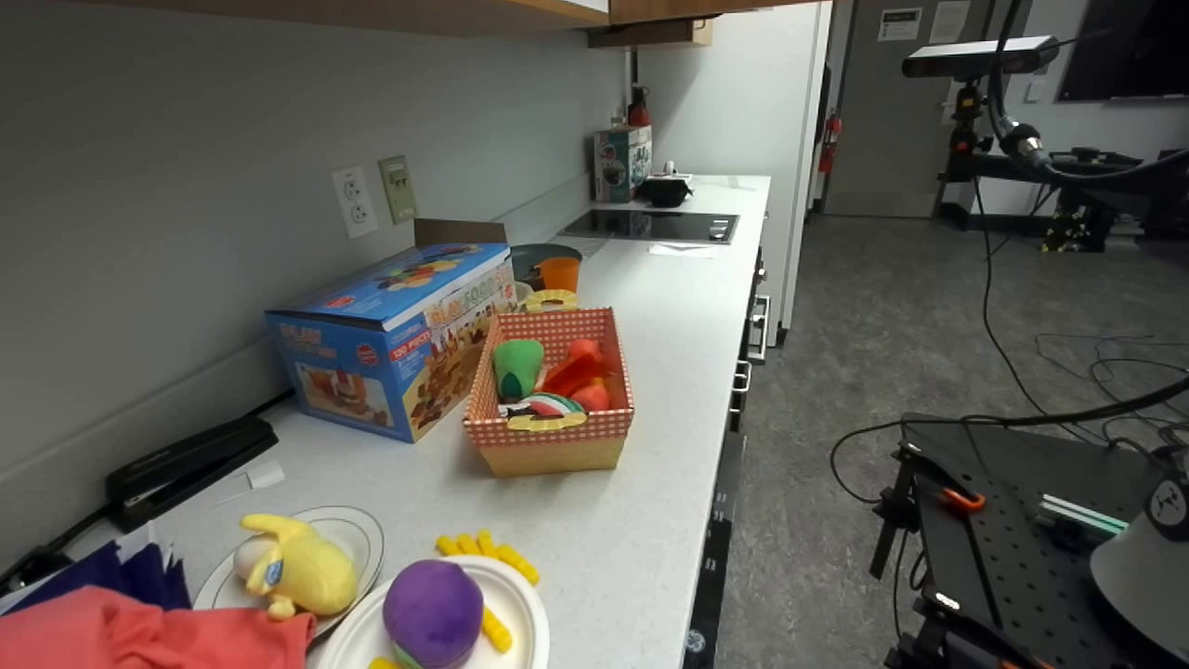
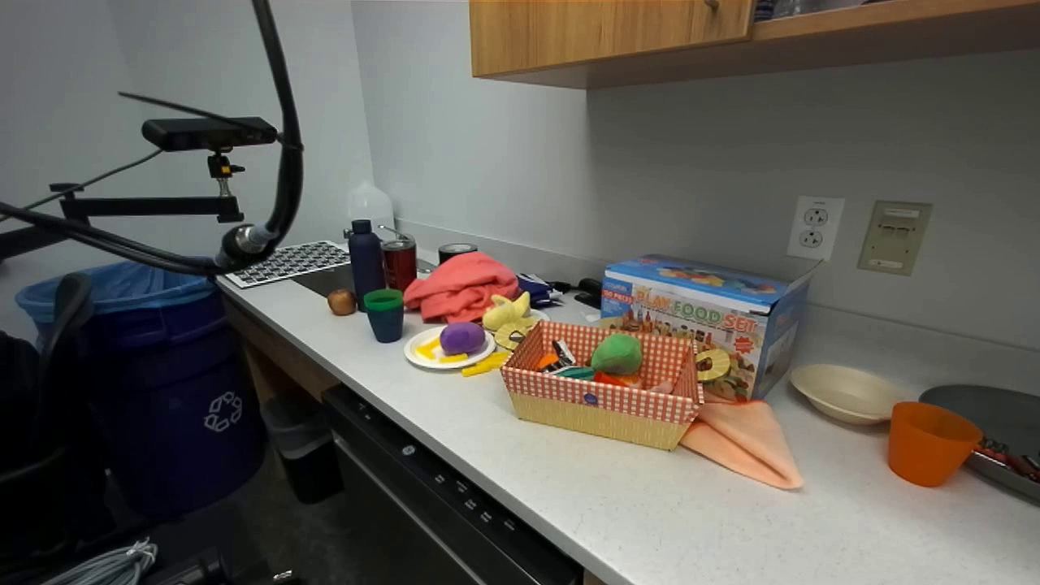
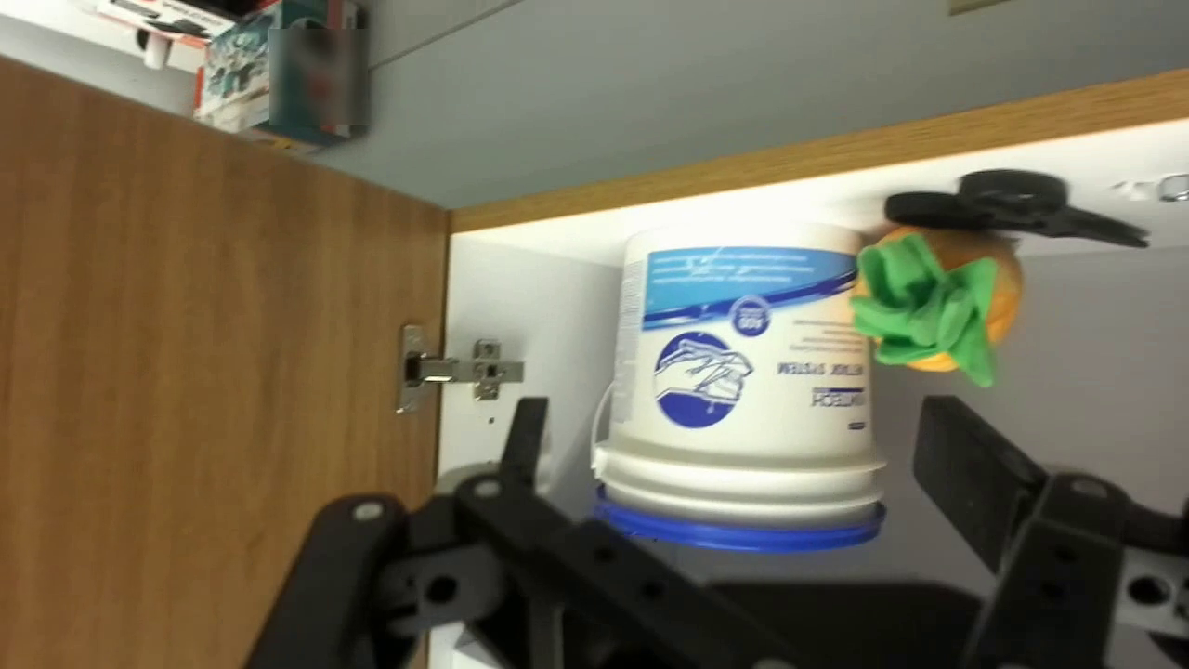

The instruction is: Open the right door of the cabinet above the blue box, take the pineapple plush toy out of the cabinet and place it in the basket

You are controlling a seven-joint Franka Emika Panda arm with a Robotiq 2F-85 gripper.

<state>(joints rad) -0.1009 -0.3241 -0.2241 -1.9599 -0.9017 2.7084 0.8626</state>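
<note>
The claw [image 3: 734,437] has its fingers [image 3: 527,437] spread wide apart, facing into the cabinet [image 3: 790,167]. Beyond them the pineapple plush toy [image 3: 938,302] sits inside the cabinet, green crown foremost in the wrist view, just beside a white bucket [image 3: 757,381]; whether the two touch I cannot tell. By the toy lies a black object [image 3: 1012,200] that is hard to make out. The wooden door [image 3: 204,372] stands swung out on a metal hinge [image 3: 489,369]. In both exterior views the blue box [image 1: 358,353] rests on the counter [image 1: 594,548], the basket [image 1: 548,457] close alongside it, with a green plush [image 1: 517,367] and red pieces [image 1: 576,373] inside. Further along, a yellow plush [image 1: 311,569] and a purple plush [image 1: 434,609] lie on plates [image 1: 528,632]. On the basket's other side stands an orange cup [image 2: 930,445].
</note>
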